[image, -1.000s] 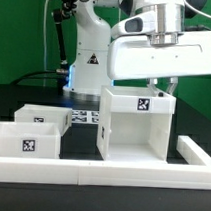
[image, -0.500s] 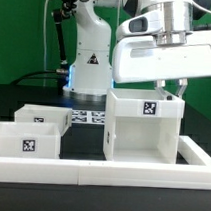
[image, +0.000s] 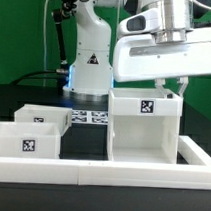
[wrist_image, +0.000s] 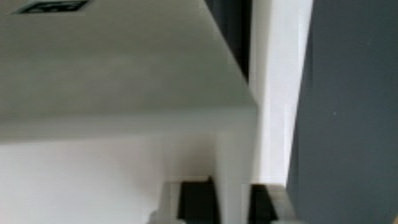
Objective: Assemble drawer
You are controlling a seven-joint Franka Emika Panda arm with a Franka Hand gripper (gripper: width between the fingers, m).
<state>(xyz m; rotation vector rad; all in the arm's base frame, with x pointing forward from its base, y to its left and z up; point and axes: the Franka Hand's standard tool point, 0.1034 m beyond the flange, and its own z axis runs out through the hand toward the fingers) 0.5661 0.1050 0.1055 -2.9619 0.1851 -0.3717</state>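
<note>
White drawer box (image: 142, 130), black-white tag (image: 145, 107); black table (image: 87, 141).

White arm (image: 94, 38), black cables (image: 57, 31), seemingly triangular label (image: 93, 61)

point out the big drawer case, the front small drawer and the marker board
drawer case (image: 143, 107): exterior view, tagged top band of its front
front small drawer (image: 29, 145): exterior view, tag on its front face
marker board (image: 88, 118): exterior view, its tagged top surface
</note>
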